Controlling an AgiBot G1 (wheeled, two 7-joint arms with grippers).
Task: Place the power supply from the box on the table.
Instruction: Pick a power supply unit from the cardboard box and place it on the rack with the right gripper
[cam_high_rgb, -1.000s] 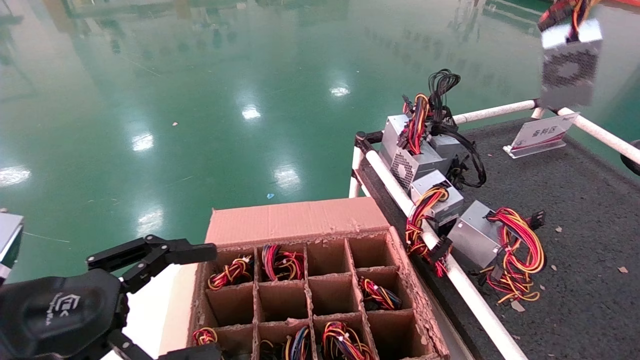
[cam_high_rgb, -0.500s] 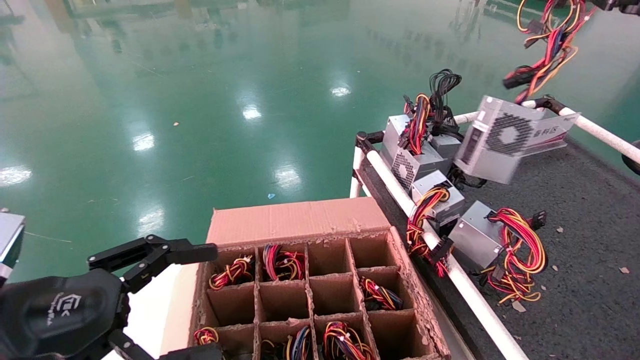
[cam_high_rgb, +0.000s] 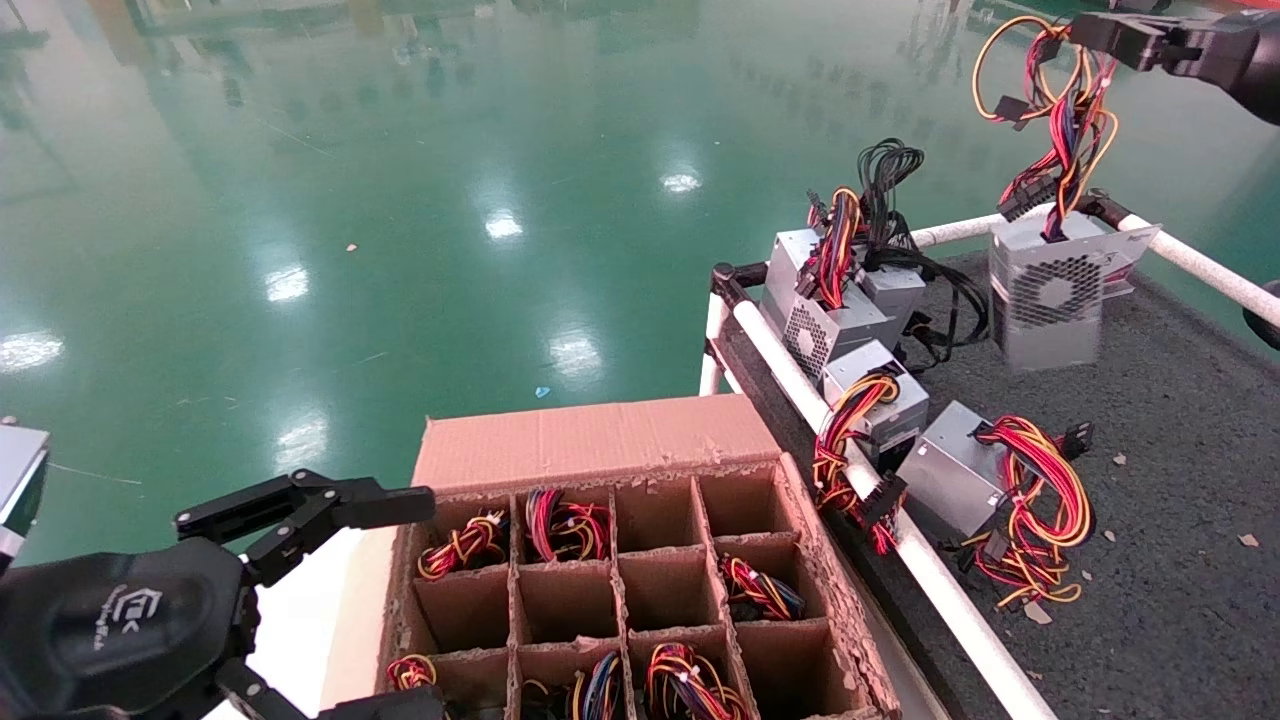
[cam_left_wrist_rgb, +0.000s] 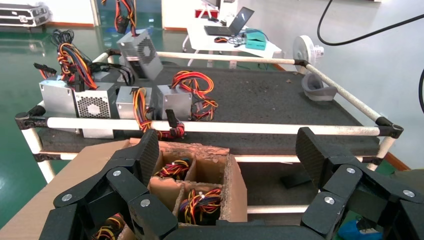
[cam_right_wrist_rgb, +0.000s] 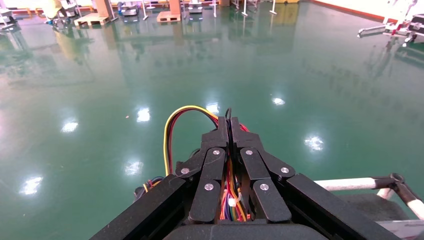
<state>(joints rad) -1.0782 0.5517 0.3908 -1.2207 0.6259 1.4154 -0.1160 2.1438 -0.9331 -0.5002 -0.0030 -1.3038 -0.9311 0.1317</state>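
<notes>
Dark grey rough matting covers the table (cam_high_rgb: 1180, 420), our widest landmark, railed in white pipe. Beside it stands the brown cardboard box (cam_high_rgb: 620, 570) with its divider grid, coloured wire loops showing in several cells. Next in size is the silver-grey metal power supply (cam_high_rgb: 1048, 295) with its honeycomb fan grille, hanging in the air above the far part of the table, just beside the far rail. It dangles straight below our right gripper (cam_high_rgb: 1085, 28), whose fingers (cam_right_wrist_rgb: 220, 145) are clenched on its looped red, yellow and orange wires (cam_high_rgb: 1060, 110). We judge the coming move is a carry to the left and then down, to set the block beside the other power supplies near the rail. Our left gripper (cam_high_rgb: 330, 590) rests by the box's near corner, fingers spread wide and holding nothing.
</notes>
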